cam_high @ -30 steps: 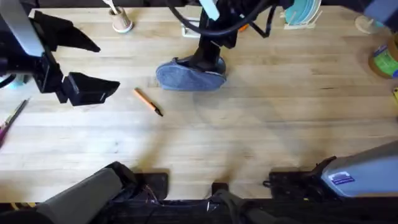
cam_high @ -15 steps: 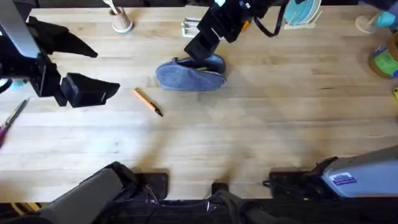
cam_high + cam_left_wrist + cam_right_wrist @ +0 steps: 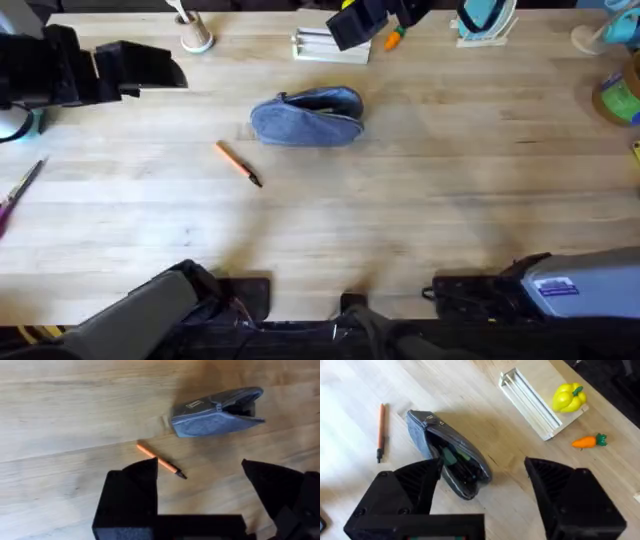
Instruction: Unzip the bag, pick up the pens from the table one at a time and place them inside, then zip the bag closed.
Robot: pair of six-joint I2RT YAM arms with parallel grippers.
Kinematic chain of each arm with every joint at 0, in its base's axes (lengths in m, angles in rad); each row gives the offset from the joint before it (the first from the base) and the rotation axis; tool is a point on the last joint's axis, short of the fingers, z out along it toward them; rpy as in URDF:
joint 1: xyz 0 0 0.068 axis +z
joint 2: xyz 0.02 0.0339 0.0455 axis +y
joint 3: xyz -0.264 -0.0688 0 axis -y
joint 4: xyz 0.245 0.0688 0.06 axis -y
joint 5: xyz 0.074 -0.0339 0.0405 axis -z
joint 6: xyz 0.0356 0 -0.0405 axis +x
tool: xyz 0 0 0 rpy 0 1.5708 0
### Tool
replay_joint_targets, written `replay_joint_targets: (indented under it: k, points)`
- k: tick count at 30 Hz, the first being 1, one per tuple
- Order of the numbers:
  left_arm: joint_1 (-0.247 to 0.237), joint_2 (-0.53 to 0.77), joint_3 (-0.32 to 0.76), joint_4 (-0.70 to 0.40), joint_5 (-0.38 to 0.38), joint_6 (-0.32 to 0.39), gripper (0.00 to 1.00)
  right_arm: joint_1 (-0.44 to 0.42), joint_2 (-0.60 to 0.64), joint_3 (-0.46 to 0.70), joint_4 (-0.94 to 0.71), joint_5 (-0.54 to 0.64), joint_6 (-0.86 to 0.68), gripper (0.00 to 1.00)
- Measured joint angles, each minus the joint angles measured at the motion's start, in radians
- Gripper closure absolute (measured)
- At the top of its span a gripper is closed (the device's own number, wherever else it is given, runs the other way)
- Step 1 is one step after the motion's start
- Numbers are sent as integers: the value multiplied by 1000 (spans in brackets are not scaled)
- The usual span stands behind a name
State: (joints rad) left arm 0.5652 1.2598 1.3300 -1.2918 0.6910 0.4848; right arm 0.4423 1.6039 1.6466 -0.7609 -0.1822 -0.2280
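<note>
— What sits at the far edge of the worktop?
— A white slatted rack holding a yellow toy pepper, with a small orange toy carrot lying just beside it.
— And elsewhere?
— A small wooden cup with sticks.

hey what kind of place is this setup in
Probably a robot lab workbench: a pale butcher-block wooden table, two black grippers, left and right, and staged props like an orange carrot toy and blue-grey fabric pouch.
</note>
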Motion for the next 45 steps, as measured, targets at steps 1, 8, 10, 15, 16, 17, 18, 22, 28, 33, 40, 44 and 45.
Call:
replay_joint_targets:
  k: [1,8,10,15,16,17,18,22,28,33,40,44,45]
  points:
    - [0,1,0,1,15,-37,7,0,0,0,0,1,1,4]
    - [-33,6,0,11,-64,-330,6,-16,0,0,13,2,19,3]
    - [-79,11,-1,10,-142,-416,6,-35,-1,0,23,2,32,3]
    - [-258,15,-35,62,-324,-630,6,-101,-32,0,24,3,50,3]
    - [-298,14,-60,93,-361,-680,6,-114,-43,0,24,3,53,3]
    - [-328,13,-84,118,-388,-719,6,-128,-55,0,24,3,54,3]
    - [-362,13,-116,143,-418,-763,6,-139,-65,0,24,3,56,3]
    - [-472,13,-255,246,-512,-913,6,-165,-97,0,24,3,61,3]
    - [-568,13,-442,413,-579,-1074,6,-169,-101,0,22,2,64,3]
    - [-580,27,-512,421,-663,-1182,6,-169,-101,0,22,3,64,3]
    - [-580,56,-519,434,-820,-1307,6,-169,-101,0,22,2,64,3]
    - [-580,56,-519,437,-846,-1328,6,-169,-101,0,22,2,68,3]
    - [-580,56,-520,443,-850,-1331,6,-169,-101,0,22,2,68,3]
